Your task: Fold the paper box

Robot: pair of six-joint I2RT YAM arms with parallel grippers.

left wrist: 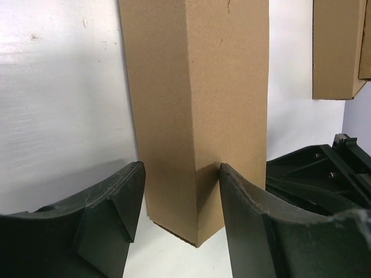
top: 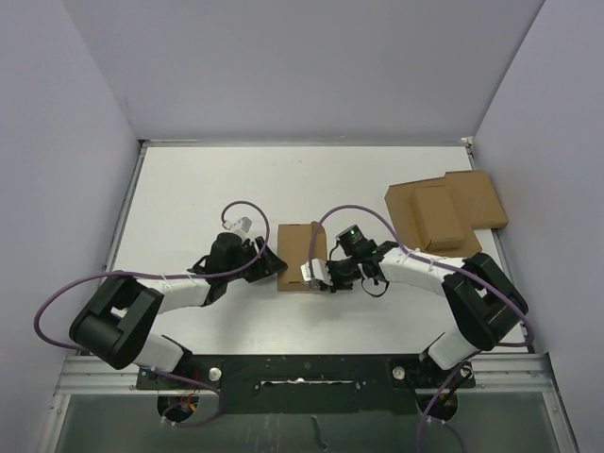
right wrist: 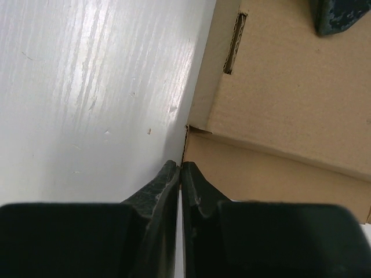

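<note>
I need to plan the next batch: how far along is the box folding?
Done: the paper box is already a narrow creased body. In hand: the left gripper straddles one end, jaws apart; the right gripper is shut at a corner. Left: its slit holds no tab, so closing the end probably remains.

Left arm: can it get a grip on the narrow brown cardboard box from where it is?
Likely yes. The left gripper stands open astride the narrow brown cardboard box, nothing between; the shut right gripper sits by its corner.
</note>
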